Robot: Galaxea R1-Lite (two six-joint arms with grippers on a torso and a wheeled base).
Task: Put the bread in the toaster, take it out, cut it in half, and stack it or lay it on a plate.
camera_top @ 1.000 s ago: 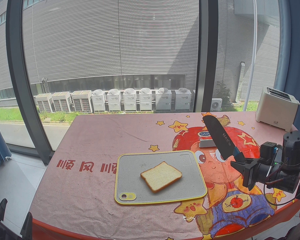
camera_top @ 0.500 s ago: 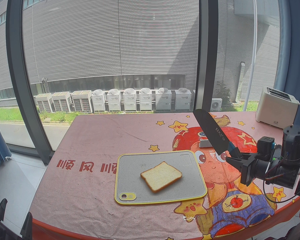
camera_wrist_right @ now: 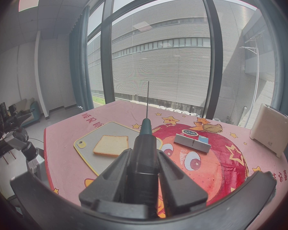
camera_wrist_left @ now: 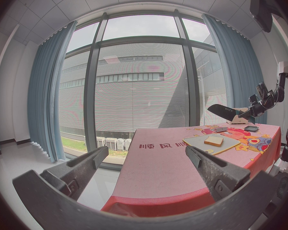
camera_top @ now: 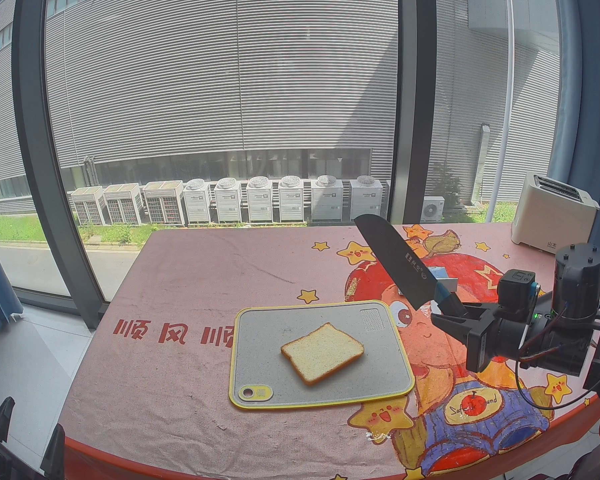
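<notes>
A slice of bread (camera_top: 322,353) (camera_wrist_right: 111,145) lies flat on a grey cutting board (camera_top: 380,368) with a yellow rim, near the table's front. My right gripper (camera_top: 457,315) (camera_wrist_right: 144,157) is shut on the handle of a black-bladed knife (camera_top: 397,261) (camera_wrist_right: 145,138). It hovers just right of the board, the blade pointing up and back-left above the board's far right corner. The white toaster (camera_top: 553,216) stands at the back right corner. Low off the table's front left corner, my left gripper (camera_wrist_left: 147,154) (camera_top: 30,428) is open and holds nothing.
A grey and blue knife stand (camera_wrist_right: 192,142) lies on the cloth behind the board, between it and the toaster. The printed tablecloth (camera_top: 180,281) is bare to the left of the board. A small dark tray (camera_wrist_left: 251,128) sits near the table's right edge.
My right arm has carried the knife leftward, toward the cutting board, and slightly up. The bread, board and left gripper have not moved.
</notes>
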